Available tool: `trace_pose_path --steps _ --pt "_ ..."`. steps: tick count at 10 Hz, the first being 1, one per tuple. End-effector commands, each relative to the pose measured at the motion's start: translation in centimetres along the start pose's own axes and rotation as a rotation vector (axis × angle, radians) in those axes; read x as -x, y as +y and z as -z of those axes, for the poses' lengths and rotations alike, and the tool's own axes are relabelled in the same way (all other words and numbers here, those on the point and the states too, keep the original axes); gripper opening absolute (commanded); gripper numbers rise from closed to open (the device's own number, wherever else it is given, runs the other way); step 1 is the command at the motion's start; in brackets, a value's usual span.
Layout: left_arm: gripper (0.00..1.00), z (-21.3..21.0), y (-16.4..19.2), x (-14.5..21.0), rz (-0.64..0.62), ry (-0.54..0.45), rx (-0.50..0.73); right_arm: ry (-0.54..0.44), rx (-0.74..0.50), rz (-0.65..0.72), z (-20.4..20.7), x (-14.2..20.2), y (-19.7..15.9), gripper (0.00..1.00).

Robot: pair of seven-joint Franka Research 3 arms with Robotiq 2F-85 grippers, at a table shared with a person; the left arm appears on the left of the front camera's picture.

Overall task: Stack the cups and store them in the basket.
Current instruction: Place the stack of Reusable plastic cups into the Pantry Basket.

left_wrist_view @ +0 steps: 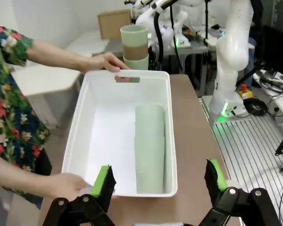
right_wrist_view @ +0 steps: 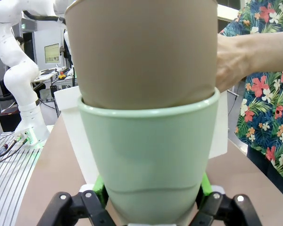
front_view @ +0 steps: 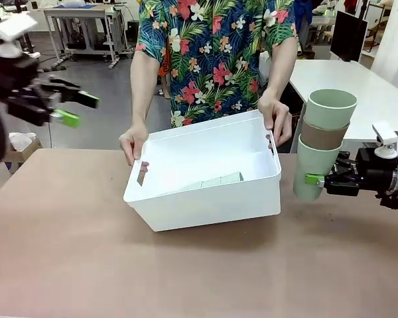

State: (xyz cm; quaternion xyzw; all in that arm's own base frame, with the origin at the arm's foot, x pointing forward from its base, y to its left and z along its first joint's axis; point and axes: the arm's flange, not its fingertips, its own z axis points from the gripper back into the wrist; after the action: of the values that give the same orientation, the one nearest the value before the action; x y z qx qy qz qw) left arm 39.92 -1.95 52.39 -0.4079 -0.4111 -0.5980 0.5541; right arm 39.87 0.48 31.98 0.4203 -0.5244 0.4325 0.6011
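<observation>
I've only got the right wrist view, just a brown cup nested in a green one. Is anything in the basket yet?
Observer: Yes, a stack of green cups lies on its side inside the basket.
Operator: Anything above my brown cup?
Observer: Another green cup sits in the brown cup.
Operator: And the left hand?
Observer: The left hand is open, raised left of the basket.
</observation>
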Motion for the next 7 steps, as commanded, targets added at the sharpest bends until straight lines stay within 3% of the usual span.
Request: trace_pose_path --steps 1,4,7 --pt "1.00 -2.9 -1.5 2.4 0.033 -0.060 -0.023 -0.009 -0.002 -0.011 0.0 -0.5 0.0 0.86" --pt "1.00 -5.1 -2.1 4.0 0.048 -0.063 -0.033 -0.009 -0.002 -0.011 0.0 -0.5 0.0 0.86" --pt "1.00 -5.2 -2.0 3.1 0.014 -0.072 -0.051 -0.009 -0.002 -0.011 0.0 -0.5 0.0 0.86"
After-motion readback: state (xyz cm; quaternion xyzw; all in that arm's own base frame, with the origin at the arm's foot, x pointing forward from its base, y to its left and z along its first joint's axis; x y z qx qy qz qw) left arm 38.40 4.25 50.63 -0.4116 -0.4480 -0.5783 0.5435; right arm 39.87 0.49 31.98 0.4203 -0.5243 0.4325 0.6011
